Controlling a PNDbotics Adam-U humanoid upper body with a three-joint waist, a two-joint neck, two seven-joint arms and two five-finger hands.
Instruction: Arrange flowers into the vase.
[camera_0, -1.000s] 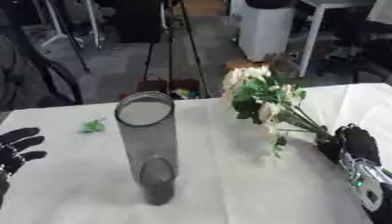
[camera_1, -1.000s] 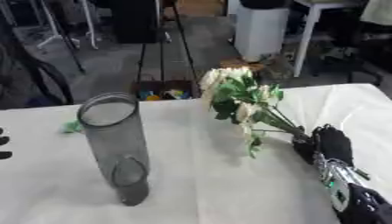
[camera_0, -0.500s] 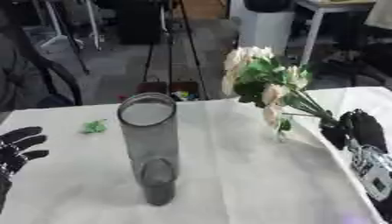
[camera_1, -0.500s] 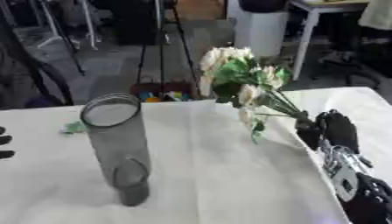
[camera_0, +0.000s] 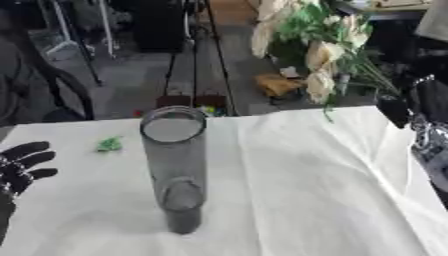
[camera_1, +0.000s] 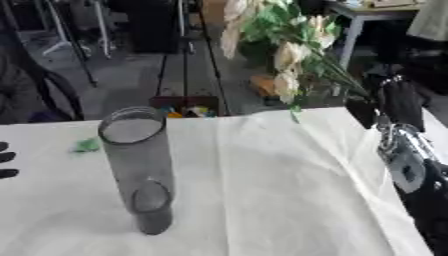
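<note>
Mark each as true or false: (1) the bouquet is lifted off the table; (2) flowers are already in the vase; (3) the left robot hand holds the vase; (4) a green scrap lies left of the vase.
1. True: the right robot hand holds the bouquet in the air by its stems.
2. False: the vase stands empty.
3. False: the left robot hand rests open at the left edge, apart from the vase.
4. True: the green scrap lies on the cloth, left of the vase.
</note>
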